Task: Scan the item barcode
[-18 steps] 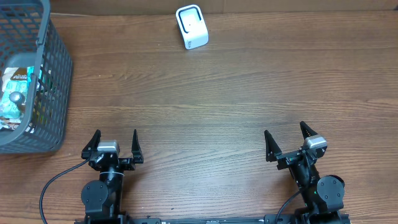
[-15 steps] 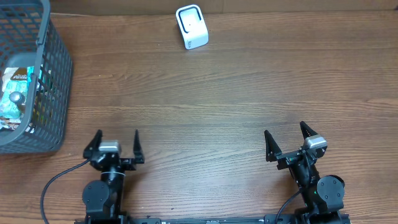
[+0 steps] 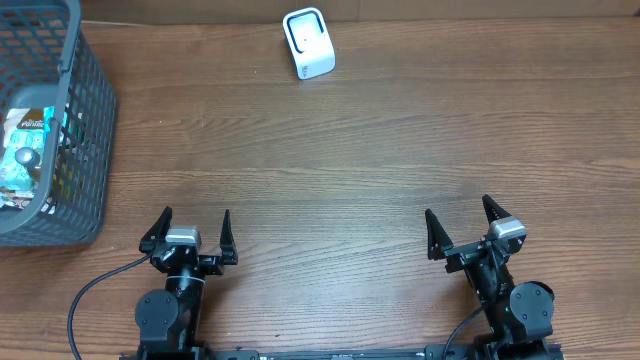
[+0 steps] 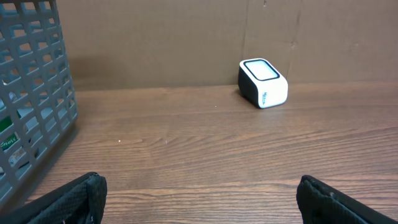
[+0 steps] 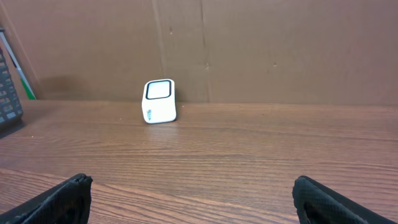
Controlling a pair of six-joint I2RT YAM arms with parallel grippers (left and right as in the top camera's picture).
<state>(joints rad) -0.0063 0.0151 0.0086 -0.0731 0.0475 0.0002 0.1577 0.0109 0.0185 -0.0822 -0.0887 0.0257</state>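
Packets (image 3: 25, 150) lie inside the grey basket (image 3: 92, 120) at the left side of the table (image 3: 360, 150), well apart from the white scanner (image 3: 308, 43) near the back edge. The left gripper (image 3: 195, 214) and right gripper (image 3: 458, 207) sit low by the front edge, both with jaws spread wide and empty.

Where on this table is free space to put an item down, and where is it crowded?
The widest bare wood lies between the scanner at the far edge and the left gripper and right gripper at the near edge. Right of the scanner is bare too. Crowded: only the basket at the left, holding packets.
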